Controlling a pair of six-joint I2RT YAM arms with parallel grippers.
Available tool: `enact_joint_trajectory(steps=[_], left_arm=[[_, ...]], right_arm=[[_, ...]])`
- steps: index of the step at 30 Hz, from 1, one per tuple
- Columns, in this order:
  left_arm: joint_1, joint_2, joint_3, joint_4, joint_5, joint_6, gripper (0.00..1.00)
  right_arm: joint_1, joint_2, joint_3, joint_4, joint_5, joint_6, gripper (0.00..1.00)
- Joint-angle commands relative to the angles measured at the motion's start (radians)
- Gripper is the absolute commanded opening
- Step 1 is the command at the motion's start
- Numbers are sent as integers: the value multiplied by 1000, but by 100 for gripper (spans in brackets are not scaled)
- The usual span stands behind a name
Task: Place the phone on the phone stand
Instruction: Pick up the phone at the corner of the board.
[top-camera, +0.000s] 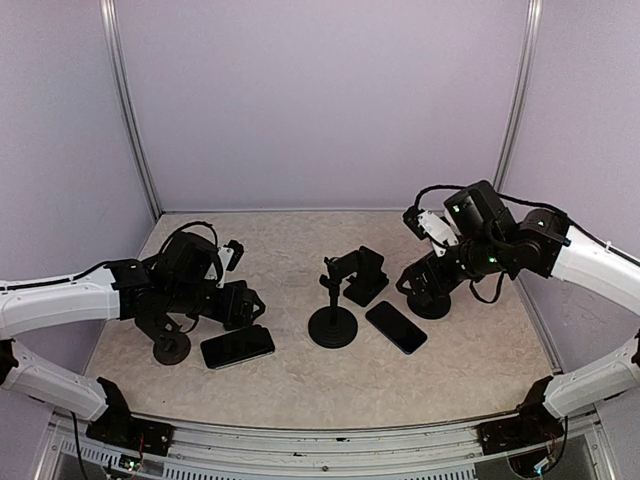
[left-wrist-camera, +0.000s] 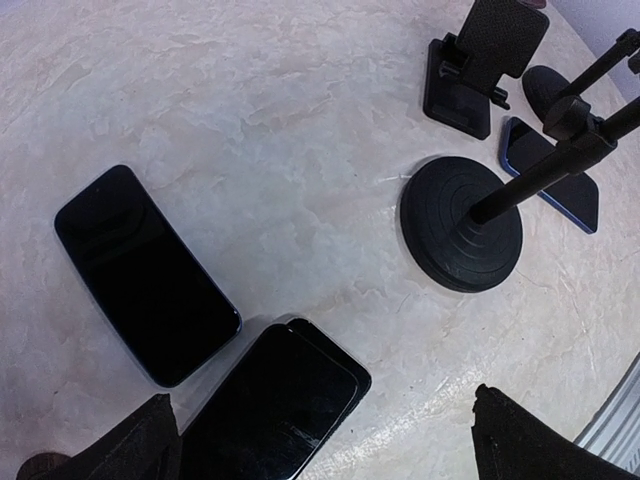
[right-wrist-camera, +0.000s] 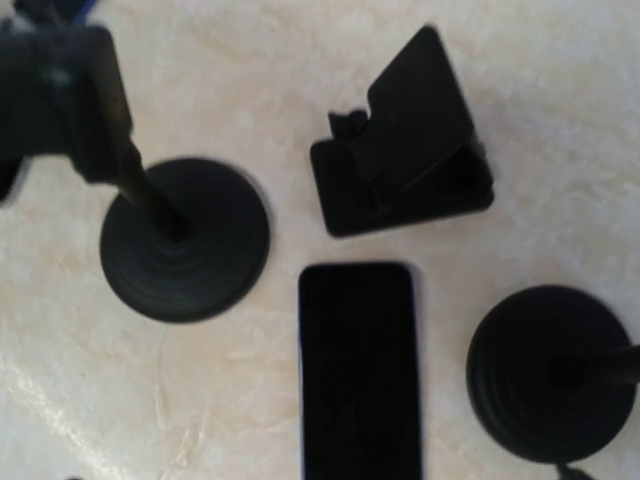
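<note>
A glossy black phone (top-camera: 396, 327) with a bluish rim lies flat on the surface (top-camera: 470, 370), right of centre, just beside the round-base phone stand (top-camera: 333, 325). Left claw (left-wrist-camera: 322, 420) and right claw (top-camera: 425, 225) both gape wide.

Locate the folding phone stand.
Top view, table centre: the folding phone stand sits just behind the round-base pole stand and the right-hand phone.
</note>
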Motion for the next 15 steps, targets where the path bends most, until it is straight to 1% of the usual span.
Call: enact_joint_trajectory(steps=[1,8,15], left_arm=[[-7,-21,-9,27,-9,-4,99],[-7,-47,-15,33,-25,-23,99],[-7,-61,-15,38,-40,-27,99]], right_arm=[[23,40,-19,-6,37,37,100],[30,118,-45,17,32,53,100],[30,196,-102,79,22,46,100]])
